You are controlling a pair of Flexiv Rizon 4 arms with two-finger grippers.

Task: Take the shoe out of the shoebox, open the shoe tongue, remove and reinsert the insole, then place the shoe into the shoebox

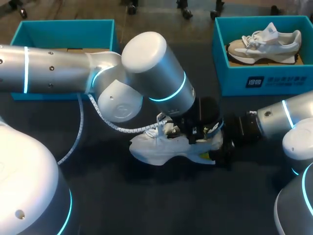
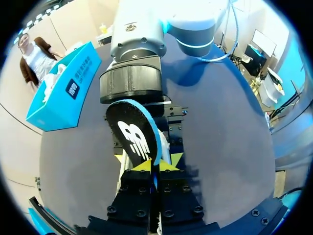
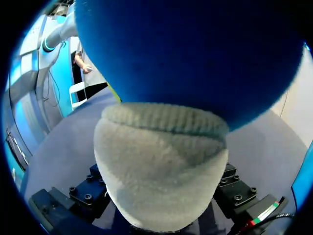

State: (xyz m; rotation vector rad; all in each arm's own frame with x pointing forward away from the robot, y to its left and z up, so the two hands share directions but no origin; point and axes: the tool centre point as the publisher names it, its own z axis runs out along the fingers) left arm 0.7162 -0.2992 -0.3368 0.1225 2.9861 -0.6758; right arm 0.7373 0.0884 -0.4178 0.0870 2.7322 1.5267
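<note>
Left gripper [image 2: 155, 165] pinches the black, blue-edged insole [image 2: 134, 136] between its yellow tips, the insole jutting out ahead of them. Beneath it the white shoe [image 1: 156, 147] lies on the dark table [image 1: 146, 205], heel held in the right gripper [image 1: 229, 148].

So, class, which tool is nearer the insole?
Left. The left tool is shut on the insole; the right tool sits at the heel of the shoe.
</note>
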